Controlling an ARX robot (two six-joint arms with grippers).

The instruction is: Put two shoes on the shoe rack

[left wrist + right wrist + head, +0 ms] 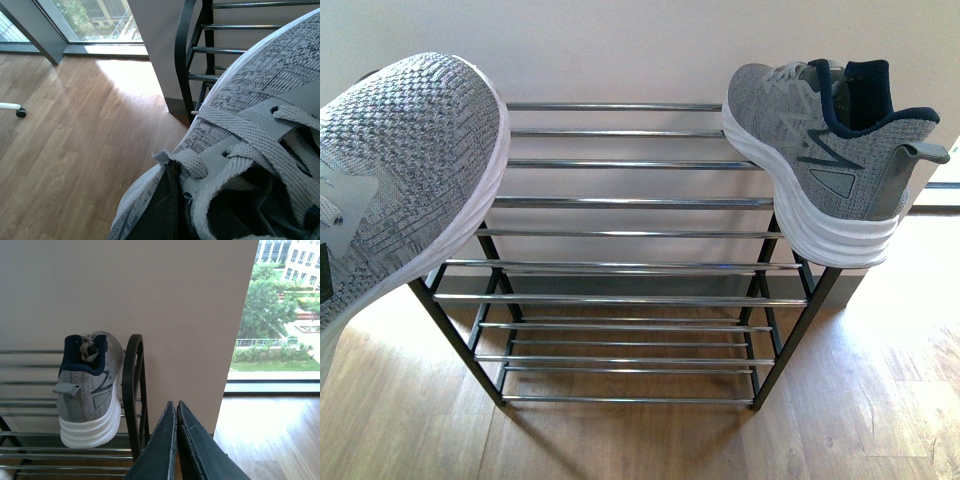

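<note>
Grey sneaker (820, 150) rests on the shoe rack's (620, 202) top right; left gripper (162, 215) clasps the second sneaker (400, 170), right gripper (176, 440) closed, empty

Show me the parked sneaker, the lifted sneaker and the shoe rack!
parked sneaker (790, 125): front view, grey knit side.
lifted sneaker (420, 140): front view, knit toe.
shoe rack (620, 202): front view, chrome rod.

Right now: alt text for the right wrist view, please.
A grey sneaker with a white sole rests heel-toward-camera on the chrome rods of the shoe rack, beside its black end frame. The right gripper is in the foreground, fingers pressed together, holding nothing. Behind are a pale wall, a window onto trees and buildings, and wood floor.
</note>
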